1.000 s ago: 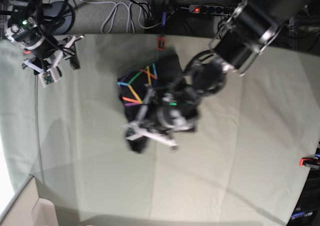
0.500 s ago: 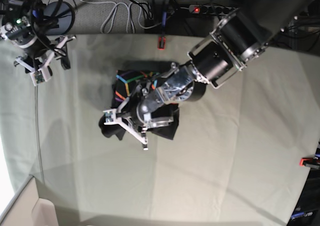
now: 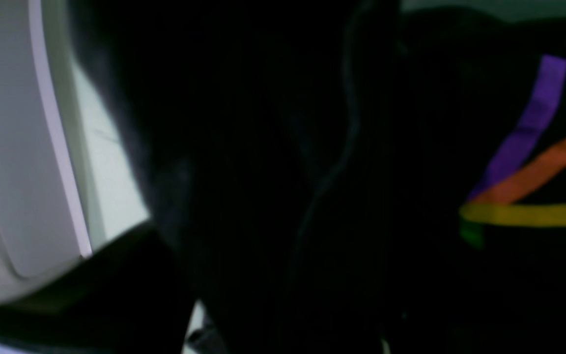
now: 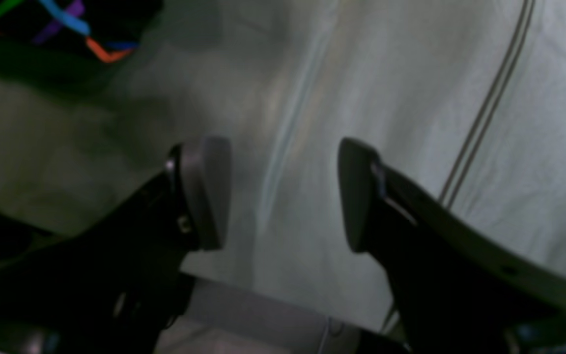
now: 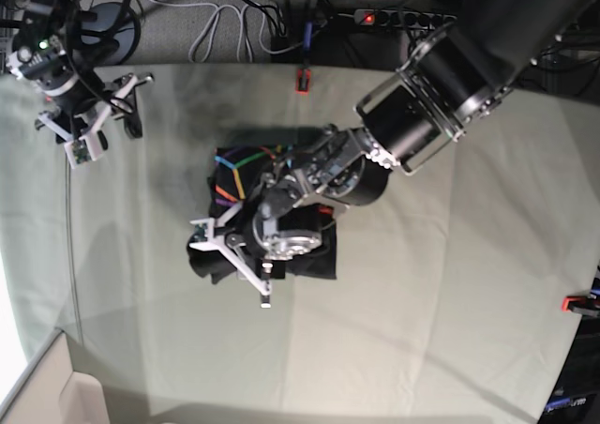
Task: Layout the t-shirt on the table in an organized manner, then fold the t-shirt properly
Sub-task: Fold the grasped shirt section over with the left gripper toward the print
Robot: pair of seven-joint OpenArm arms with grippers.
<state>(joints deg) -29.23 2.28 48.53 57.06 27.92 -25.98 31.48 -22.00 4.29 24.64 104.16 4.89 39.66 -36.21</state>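
Layout step: left gripper [image 5: 228, 255] at the bunched t-shirt [image 5: 309, 250] — grip indeterminate; right gripper [image 4: 283, 194] open, empty — next, spread it flat.

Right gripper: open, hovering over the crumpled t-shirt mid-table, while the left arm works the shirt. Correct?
Not quite. The right gripper is open, but over bare table cloth near the table's edge, away from the t-shirt; the right wrist view shows only cloth between its fingers, and the base view confirms it. The left gripper is at the crumpled shirt.
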